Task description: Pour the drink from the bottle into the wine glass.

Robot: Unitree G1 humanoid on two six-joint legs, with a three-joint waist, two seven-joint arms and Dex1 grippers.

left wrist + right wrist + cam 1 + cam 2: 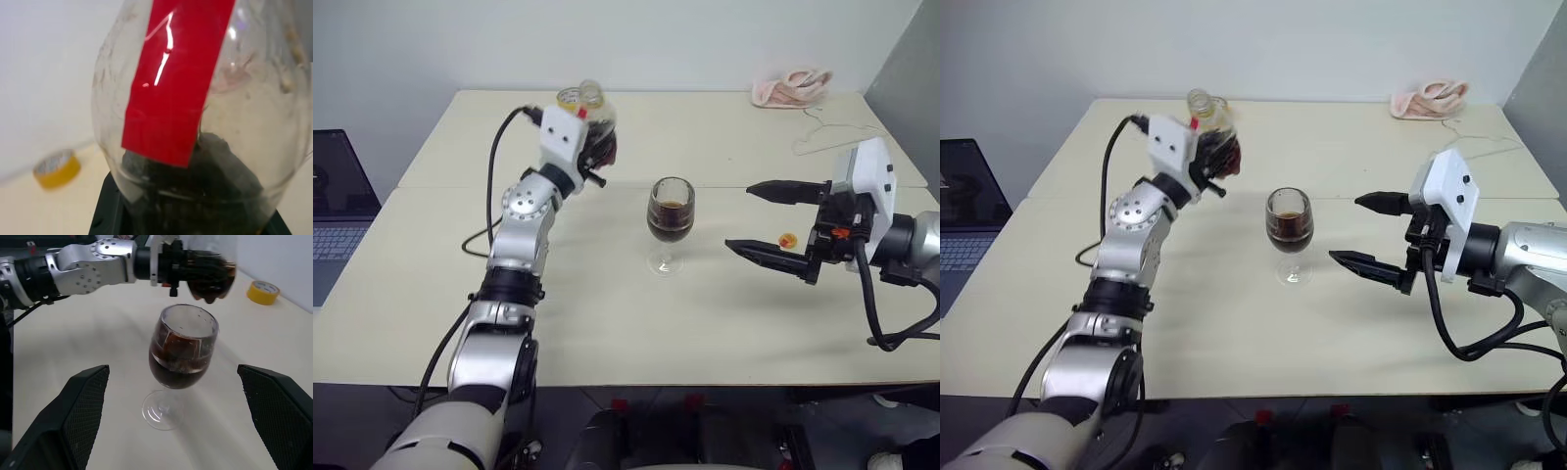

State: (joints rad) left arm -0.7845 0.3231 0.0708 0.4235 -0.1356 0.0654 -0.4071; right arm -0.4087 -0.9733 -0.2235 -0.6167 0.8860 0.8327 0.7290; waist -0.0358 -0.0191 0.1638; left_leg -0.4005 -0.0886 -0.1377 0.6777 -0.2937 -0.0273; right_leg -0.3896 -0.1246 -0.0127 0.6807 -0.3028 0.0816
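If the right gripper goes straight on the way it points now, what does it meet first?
Most likely the wine glass. The open right gripper points at it, with the glass centred between the two fingers and only bare table before it. How far away the glass stands is hard to judge.

Clear bottle (205, 122) with 1 red strip (171, 83); dark brown drink (178, 364) in the clear wine glass (670, 223); cream bench (607, 323); yellow tape roll (263, 292); pink cloth (790, 88).

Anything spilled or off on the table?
No spill visible. The wine glass stands upright, partly filled with the dark drink. One oddity: a small orange cap lies loose on the table beside the right end effector.
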